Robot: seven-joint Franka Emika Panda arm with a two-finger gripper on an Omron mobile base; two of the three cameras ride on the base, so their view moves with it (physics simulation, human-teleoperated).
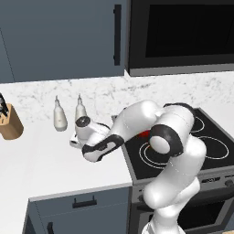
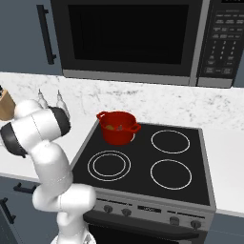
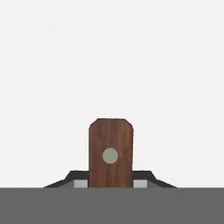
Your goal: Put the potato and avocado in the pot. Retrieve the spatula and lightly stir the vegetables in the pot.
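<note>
My gripper (image 3: 110,183) is shut on the spatula (image 3: 111,148). Its dark reddish-brown handle end with a grey rivet stands between the two fingertips over the white counter, and the blade is hidden. From the left base, the gripper (image 1: 73,141) sits low on the counter, left of the stove. The red pot (image 2: 118,126) stands on the back left burner. The ochre potato (image 2: 110,127) and a small darker piece, the avocado (image 2: 120,127), lie inside it. My arm covers most of the pot (image 1: 144,133) in the left base view.
Two pale bottles (image 1: 59,117) (image 1: 80,109) stand by the wall just behind the gripper. A wooden knife block (image 1: 9,122) is at the far left. The black stovetop (image 2: 167,172) has three bare burners. A microwave (image 2: 128,35) hangs above.
</note>
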